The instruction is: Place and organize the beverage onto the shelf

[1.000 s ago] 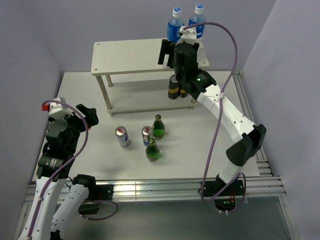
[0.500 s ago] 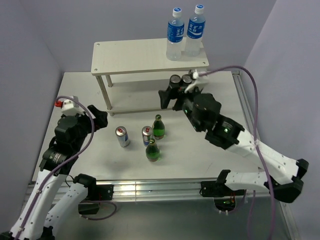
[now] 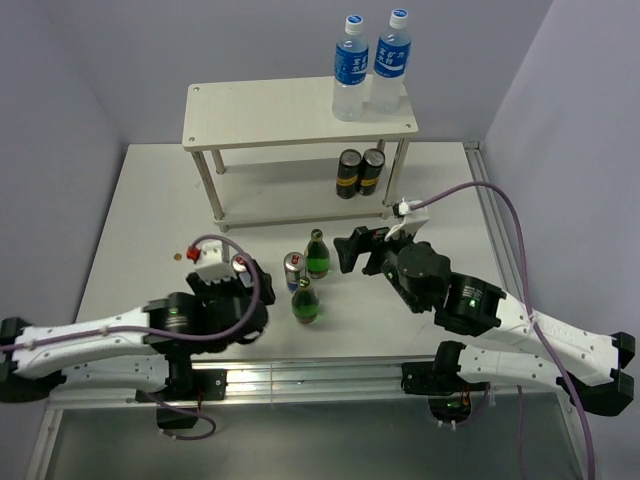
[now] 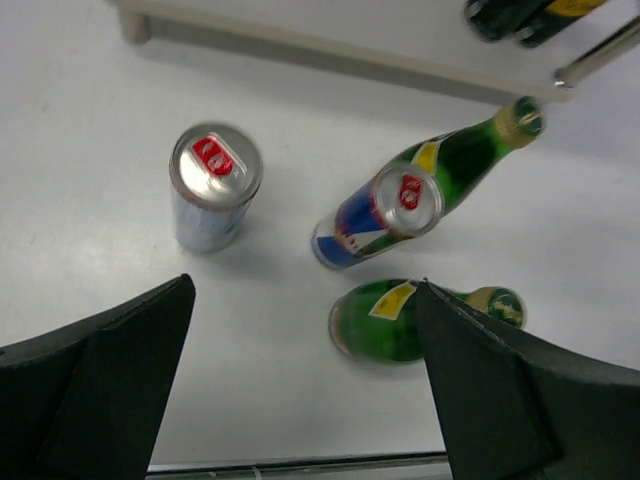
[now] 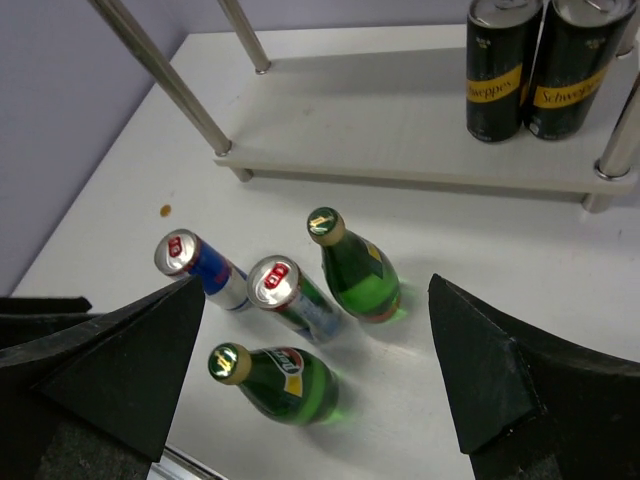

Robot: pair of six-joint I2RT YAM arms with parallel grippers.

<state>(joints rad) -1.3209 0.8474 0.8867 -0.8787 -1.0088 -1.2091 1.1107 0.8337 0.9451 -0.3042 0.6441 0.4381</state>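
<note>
Hovering wide open, the left gripper (image 4: 305, 290) has swung in from the left edge and now frames the left silver can (image 4: 213, 185); the right gripper (image 5: 315, 285), equally wide and empty, has drawn back near from the shelf (image 3: 270, 110). We see both black cans (image 3: 348, 172) left standing on its lower board, right end, water bottles (image 3: 350, 65) above, green bottles (image 3: 317, 258) on the table (image 3: 150, 200).
</note>
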